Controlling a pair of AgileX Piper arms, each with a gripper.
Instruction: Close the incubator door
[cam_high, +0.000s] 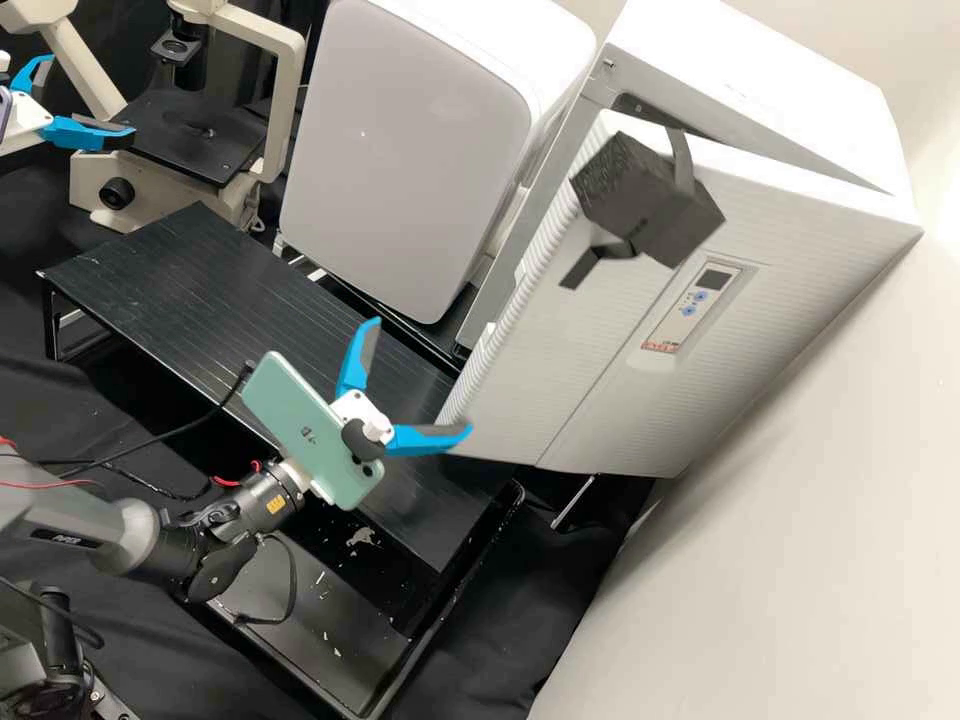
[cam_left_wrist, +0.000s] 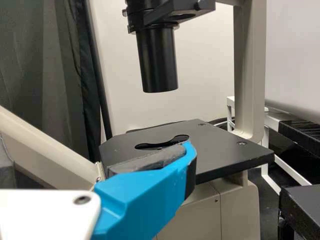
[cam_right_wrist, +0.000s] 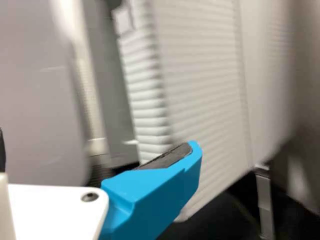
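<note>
Your right gripper (cam_high: 422, 376) is spread, incubator door (cam_high: 590, 350) just beyond it. Likely stiff, weighty swing; don't pinch, push face near ribbed edge (cam_right_wrist: 149, 105).

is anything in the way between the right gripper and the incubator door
Nothing visible stands between them. The right gripper is open, with one fingertip right by the lower end of the ajar door's ribbed edge; whether they touch, I can't tell. The black block sits higher up on the door.
</note>
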